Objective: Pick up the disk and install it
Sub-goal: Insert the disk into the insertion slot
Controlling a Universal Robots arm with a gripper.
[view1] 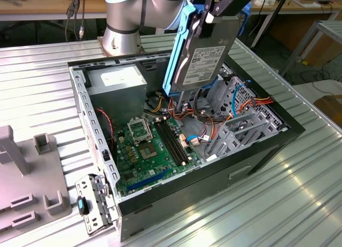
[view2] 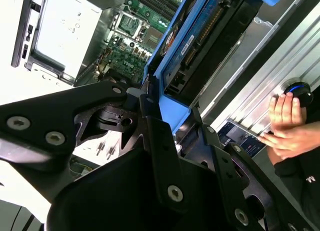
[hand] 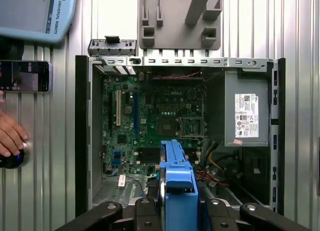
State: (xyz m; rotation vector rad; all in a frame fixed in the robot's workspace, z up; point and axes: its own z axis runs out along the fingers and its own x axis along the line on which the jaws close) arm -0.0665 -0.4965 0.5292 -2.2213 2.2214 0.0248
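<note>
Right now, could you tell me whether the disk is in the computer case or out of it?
Out: the end effector holds the disk on edge above the open case, not in any bay.

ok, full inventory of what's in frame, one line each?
disk: 1, dark grey in blue carrier, held upright above open case
computer case: 1, black, open on table
motherboard: 1, green, case floor
power supply: 1, silver, far case corner, exterior view's left
drive cage: 1, grey metal, case end at exterior view's right
wires: several, red, orange, yellow, blue, inside case
fixture: 1, grey, on table, exterior view's left
teach pendant: 1, grey-blue, beside case
phone: 1, dark, next to pendant
knob: 1, black with blue ring, on table
table: 1, ribbed silver
person's hands: 2, at the knob
arm: 1, silver and light blue, behind case
gripper: 1, black, shut on the disk
</note>
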